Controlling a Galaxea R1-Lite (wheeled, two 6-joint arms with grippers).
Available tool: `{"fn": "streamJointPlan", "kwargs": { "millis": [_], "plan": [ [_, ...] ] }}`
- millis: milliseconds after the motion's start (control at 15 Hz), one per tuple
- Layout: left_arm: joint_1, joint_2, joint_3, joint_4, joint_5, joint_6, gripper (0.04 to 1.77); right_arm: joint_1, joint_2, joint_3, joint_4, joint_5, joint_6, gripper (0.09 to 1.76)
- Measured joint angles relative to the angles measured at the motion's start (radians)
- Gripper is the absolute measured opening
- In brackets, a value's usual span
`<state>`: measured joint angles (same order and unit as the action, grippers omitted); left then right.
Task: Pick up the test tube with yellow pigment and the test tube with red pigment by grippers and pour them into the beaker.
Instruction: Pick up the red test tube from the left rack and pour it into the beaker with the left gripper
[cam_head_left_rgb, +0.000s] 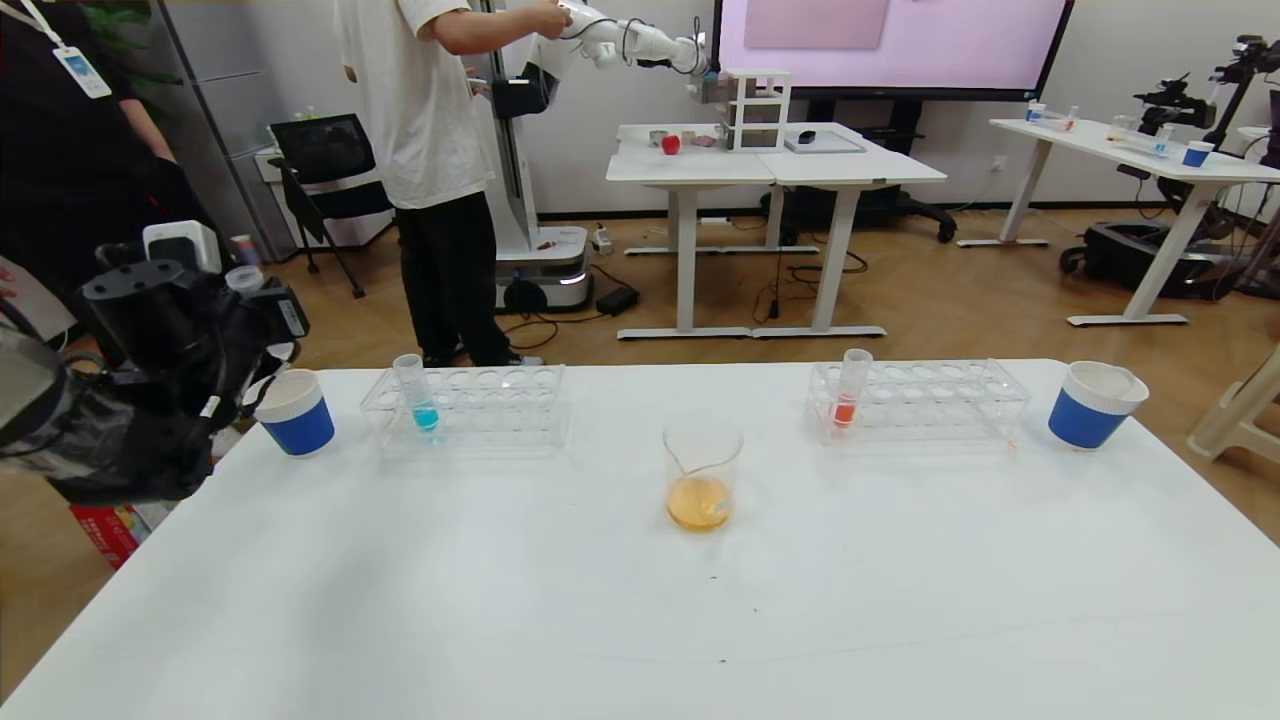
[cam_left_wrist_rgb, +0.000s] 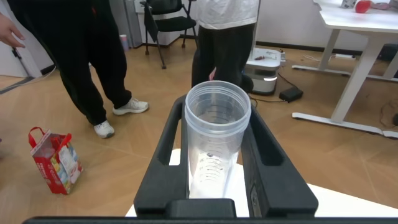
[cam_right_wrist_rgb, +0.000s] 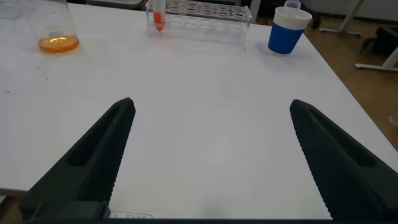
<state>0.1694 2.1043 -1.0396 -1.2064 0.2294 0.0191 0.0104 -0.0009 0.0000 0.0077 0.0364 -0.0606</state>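
Note:
My left gripper (cam_head_left_rgb: 238, 300) hangs off the table's far left corner, just left of a blue cup. In the left wrist view it (cam_left_wrist_rgb: 217, 111) is shut on a clear, empty, graduated tube (cam_left_wrist_rgb: 216, 134), open mouth pointing up. No tube with yellow liquid shows. The test tube with red pigment (cam_head_left_rgb: 850, 395) stands upright in the right rack; it also shows in the right wrist view (cam_right_wrist_rgb: 158, 17). The beaker (cam_head_left_rgb: 702, 478) stands mid-table and holds orange liquid. My right gripper (cam_right_wrist_rgb: 211, 112) is open and empty over the near right of the table.
The left rack (cam_head_left_rgb: 480, 405) holds a tube with cyan-blue liquid (cam_head_left_rgb: 420, 395). Blue-and-white paper cups stand at the far left (cam_head_left_rgb: 296, 412) and far right (cam_head_left_rgb: 1093, 405). People stand beyond the table. A red bag (cam_left_wrist_rgb: 56, 160) lies on the floor.

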Motion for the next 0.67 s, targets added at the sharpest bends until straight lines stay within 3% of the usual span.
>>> {"fn": "streamJointPlan", "kwargs": {
  "millis": [333,667],
  "plan": [
    [0.026,0.139,-0.008,-0.105,0.001,0.001,0.50,0.000,0.000,0.000,0.000,0.000,0.000,1.74],
    [0.038,0.190,-0.009,-0.109,0.001,0.000,0.50,0.000,0.000,0.000,0.000,0.000,0.000,1.74]
  ]
}}
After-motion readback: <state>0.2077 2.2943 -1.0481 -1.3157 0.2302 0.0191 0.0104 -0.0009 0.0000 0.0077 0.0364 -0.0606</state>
